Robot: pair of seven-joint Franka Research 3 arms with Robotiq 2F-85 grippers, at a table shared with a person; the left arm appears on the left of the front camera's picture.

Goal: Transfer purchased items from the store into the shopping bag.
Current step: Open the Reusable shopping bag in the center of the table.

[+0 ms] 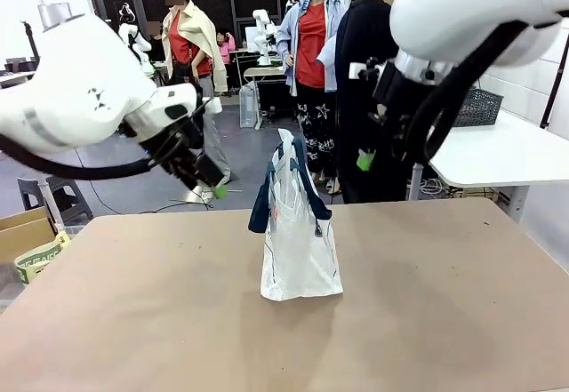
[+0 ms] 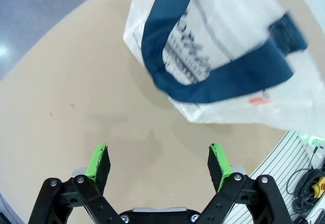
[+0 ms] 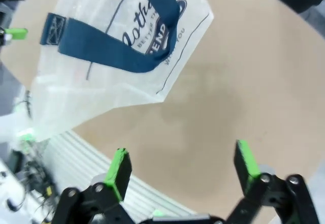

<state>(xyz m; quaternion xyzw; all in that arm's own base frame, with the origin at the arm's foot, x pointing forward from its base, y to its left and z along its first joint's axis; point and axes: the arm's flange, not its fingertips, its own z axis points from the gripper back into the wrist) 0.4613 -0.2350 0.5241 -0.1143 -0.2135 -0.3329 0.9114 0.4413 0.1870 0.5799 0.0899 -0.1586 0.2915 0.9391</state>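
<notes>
Both tools are held in the air above the desk (image 1: pixel 133 303), one at each side of the shopping bag (image 1: pixel 298 250). The left tool (image 1: pixel 212 188) is seen over the far left part of the desk, with its green pads turned down toward the bag. In the left wrist view the left tool (image 2: pixel 160 158) is spread wide and nothing is held between the pads. The right tool (image 1: pixel 366 157) hangs higher, over the far edge of the desk, in front of a person in dark clothes (image 1: pixel 364 99). In the right wrist view the right tool (image 3: pixel 183 163) is also spread wide and nothing is gripped.

The shopping bag is placed upright near the middle of the desk, a little closer to the far edge. Its navy strap handles (image 1: pixel 293 165) fall over the top and the upper sides. A small red tag (image 2: pixel 259 101) is seen on the bag (image 2: pixel 203 46) from the left wrist, and a dark oval logo (image 3: pixel 162 28) from the right wrist. Bare desk surface lies around the bag on all sides, with the widest room at the near side. Both tools are well apart from the bag.
</notes>
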